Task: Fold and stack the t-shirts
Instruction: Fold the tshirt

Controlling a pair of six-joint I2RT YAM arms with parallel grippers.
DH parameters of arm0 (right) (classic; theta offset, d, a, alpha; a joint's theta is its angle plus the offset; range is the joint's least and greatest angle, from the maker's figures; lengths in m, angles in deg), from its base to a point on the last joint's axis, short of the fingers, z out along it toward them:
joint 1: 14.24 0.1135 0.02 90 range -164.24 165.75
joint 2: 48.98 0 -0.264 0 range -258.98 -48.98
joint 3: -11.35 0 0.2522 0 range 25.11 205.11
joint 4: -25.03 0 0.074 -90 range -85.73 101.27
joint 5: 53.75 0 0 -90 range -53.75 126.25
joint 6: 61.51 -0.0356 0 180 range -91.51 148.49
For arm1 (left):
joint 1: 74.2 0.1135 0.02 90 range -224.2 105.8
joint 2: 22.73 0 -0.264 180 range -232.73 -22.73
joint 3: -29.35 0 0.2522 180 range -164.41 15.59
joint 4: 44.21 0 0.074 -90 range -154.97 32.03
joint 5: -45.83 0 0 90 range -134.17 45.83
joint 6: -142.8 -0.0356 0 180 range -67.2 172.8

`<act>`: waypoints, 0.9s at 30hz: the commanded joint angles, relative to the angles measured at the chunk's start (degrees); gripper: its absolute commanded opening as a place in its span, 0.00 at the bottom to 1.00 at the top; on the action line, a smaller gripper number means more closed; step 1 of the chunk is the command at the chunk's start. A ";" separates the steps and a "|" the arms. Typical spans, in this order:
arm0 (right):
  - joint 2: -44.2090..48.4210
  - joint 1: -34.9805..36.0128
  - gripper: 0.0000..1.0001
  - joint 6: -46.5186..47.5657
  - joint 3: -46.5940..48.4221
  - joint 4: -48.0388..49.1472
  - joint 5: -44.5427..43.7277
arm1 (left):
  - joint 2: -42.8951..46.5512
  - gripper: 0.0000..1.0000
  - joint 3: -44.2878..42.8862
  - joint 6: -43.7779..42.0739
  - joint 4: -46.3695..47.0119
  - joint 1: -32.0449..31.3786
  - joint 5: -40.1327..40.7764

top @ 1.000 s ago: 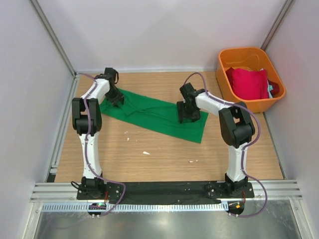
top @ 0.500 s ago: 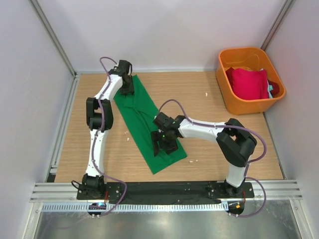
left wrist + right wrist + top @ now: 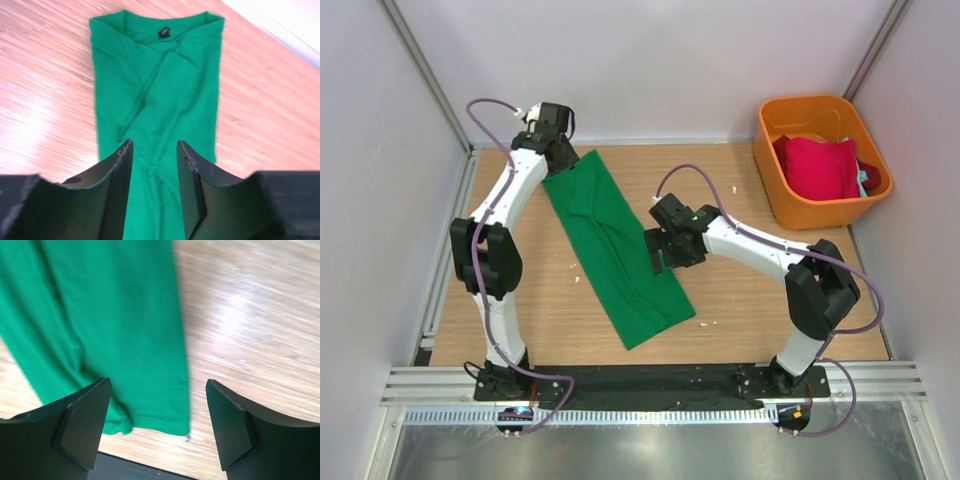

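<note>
Green t-shirt [image 3: 616,245]: you have it folded into a long strip on the wooden table [image 3: 760,300]. It runs from the upper left of the overhead frame down to lower centre. Its collar label [image 3: 163,33] sits at the top of the left wrist frame.
Left gripper [image 3: 561,160]: it is at the strip's upper end. In the wrist view your fingers [image 3: 117,185] stand partly apart, with flat cloth showing in the gap and nothing pinched.
Right gripper [image 3: 665,258]: it is at the strip's right edge, mid-frame. Its fingers [image 3: 82,425] are spread wide and grip nothing, with green cloth and bare wood below.
Red t-shirt [image 3: 817,165]: bunched inside the orange bin [image 3: 767,135], upper right.
Teal t-shirt [image 3: 863,180]: you see only a sliver, at the red one's right side in the bin.
</note>
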 commanded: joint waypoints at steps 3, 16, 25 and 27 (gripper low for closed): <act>5.53 -2.48 0.82 2.91 1.02 -1.81 -3.02 | -4.39 0.39 4.87 13.00 2.28 -3.22 3.86; 3.44 -0.03 0.73 1.94 -2.94 4.77 5.94 | -26.25 0.33 -9.42 15.86 1.59 -4.02 -0.52; -1.49 2.78 0.61 -2.01 -1.80 10.14 9.19 | -38.49 0.32 -30.17 3.19 0.71 -8.75 -15.19; -2.37 3.49 0.61 -2.80 -1.45 10.14 8.84 | -38.33 0.33 -30.37 1.61 0.70 -9.81 -16.35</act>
